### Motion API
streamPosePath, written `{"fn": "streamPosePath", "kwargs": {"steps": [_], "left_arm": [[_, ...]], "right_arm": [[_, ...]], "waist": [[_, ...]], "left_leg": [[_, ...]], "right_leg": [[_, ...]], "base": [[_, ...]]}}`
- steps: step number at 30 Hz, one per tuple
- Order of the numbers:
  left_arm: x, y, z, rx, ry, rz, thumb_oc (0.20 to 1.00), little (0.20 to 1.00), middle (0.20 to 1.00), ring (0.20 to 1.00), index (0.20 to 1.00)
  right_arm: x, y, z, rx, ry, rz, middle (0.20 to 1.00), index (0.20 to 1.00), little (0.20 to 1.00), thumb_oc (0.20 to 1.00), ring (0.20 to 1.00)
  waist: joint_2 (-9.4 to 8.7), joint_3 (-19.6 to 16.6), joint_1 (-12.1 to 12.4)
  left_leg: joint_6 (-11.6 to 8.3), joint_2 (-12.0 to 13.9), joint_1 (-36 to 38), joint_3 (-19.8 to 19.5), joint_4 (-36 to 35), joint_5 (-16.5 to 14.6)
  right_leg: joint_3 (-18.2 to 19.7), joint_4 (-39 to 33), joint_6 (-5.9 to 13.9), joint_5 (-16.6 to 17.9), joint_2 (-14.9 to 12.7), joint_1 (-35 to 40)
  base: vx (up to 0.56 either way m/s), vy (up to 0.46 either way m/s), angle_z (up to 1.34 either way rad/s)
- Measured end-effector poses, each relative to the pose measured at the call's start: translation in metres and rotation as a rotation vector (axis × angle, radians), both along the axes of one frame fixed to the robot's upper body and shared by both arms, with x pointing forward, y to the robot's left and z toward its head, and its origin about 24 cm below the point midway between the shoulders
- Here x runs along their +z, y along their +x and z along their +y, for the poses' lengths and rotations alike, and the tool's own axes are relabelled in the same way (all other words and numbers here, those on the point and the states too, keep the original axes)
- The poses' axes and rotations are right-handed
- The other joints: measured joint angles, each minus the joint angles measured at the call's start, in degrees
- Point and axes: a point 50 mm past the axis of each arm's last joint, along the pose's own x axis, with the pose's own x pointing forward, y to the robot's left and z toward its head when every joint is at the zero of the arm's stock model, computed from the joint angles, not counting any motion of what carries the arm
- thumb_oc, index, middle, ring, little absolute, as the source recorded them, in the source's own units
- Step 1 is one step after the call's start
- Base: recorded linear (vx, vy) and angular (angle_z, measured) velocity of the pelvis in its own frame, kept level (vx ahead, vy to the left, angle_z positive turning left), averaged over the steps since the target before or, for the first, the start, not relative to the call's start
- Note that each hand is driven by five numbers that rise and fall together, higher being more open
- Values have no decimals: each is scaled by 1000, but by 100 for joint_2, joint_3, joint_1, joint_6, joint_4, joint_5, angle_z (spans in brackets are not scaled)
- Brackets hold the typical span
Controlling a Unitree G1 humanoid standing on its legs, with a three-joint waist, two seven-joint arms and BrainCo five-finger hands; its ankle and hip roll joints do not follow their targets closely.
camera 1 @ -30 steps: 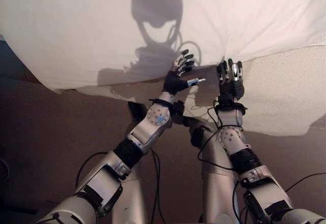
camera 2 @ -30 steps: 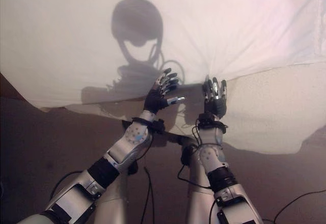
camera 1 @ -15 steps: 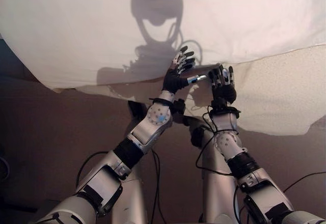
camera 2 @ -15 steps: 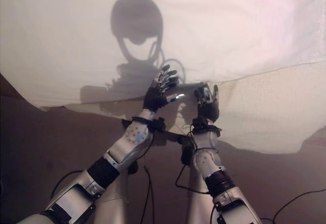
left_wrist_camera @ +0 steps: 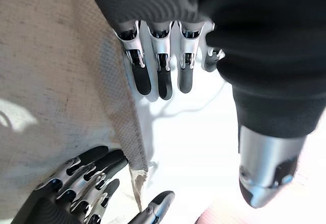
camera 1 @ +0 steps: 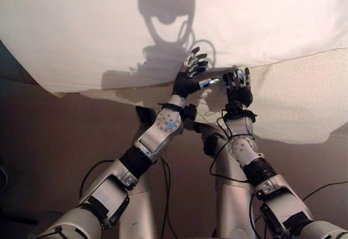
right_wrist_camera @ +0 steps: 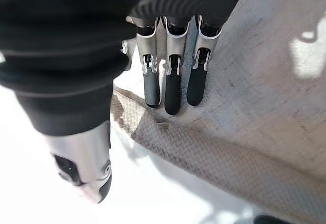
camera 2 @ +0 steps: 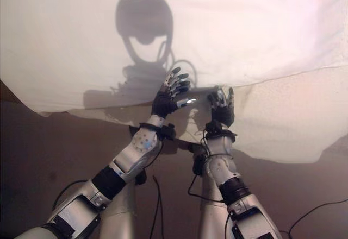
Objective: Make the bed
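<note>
Dim brown floor (bare carpet, apparently) beneath the bed edge

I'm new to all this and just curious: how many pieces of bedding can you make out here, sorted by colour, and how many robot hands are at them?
White smooth sheet: 1
Beige woven blanket: 1
Robot hands, the left hand and the right hand, both at the blanket's edge: 2
Total: 4

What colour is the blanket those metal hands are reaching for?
The blanket is beige, with a woven herringbone texture; the right wrist view shows it best.
</note>
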Motion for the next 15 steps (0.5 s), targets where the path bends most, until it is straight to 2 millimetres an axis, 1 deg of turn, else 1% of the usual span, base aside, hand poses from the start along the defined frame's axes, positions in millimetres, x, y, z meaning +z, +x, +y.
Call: {"fn": "streamPosePath", "kwargs": {"steps": [2,5,15], "left_arm": [[1,0,0,-3,0,-4,1000,1000,1000,1000,1000],[3,0,0,-15,9,-18,1000,1000,1000,1000,1000],[6,0,1,-32,19,-38,1000,1000,1000,1000,1000]], "right_arm": [[1,0,-2,-4,-4,-7,1000,1000,1000,1000,1000],[11,4,-4,-16,5,-34,1000,1000,1000,1000,1000],[16,4,-10,-36,18,-60,1000,1000,1000,1000,1000]], "waist": [[0,0,-1],[1,0,23],[2,0,43]], "left_leg": [[1,1,-38,-24,0,0],[9,2,-96,-31,-1,8],[23,-5,-157,-34,-2,26]], "right_leg": [[-16,-2,0,1,0,-19],[-20,3,-8,13,1,-72],[-24,3,-1,33,-8,-131]], "base": [[0,0,0],[0,0,0],[0,0,0]]}}
